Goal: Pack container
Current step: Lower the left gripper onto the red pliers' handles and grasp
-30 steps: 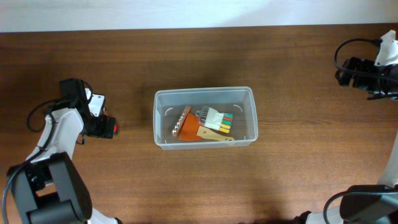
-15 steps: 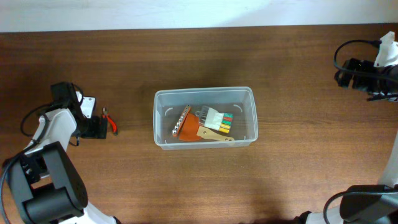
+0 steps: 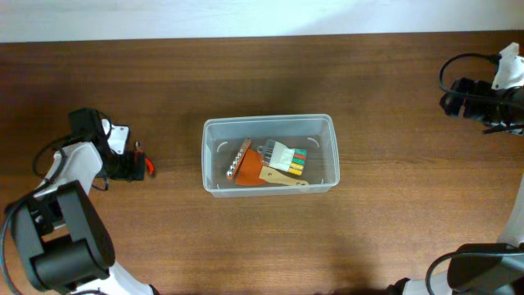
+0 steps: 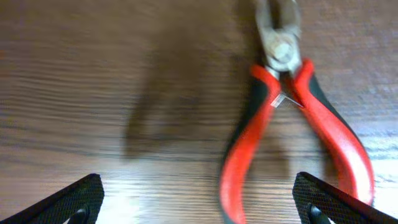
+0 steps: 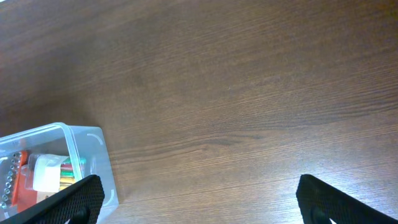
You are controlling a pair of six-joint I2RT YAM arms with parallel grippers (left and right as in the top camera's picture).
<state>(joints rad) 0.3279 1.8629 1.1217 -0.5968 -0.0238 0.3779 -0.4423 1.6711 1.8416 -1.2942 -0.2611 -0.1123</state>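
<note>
Several tools are packed in the clear plastic rectangular container at the middle of the table, while red-handled metal pliers are left outside, well apart from it, framed by the wide, empty jaws of the left gripper, with the right gripper likewise spread and empty.

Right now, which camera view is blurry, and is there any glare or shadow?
Left wrist view: the pliers look soft and blurred, a dim shadow lies on the table left of them, pale glare near the bottom. Overhead view: sharp, evenly lit. Right wrist view: crisp wood grain, the container cut off at the lower left.
</note>
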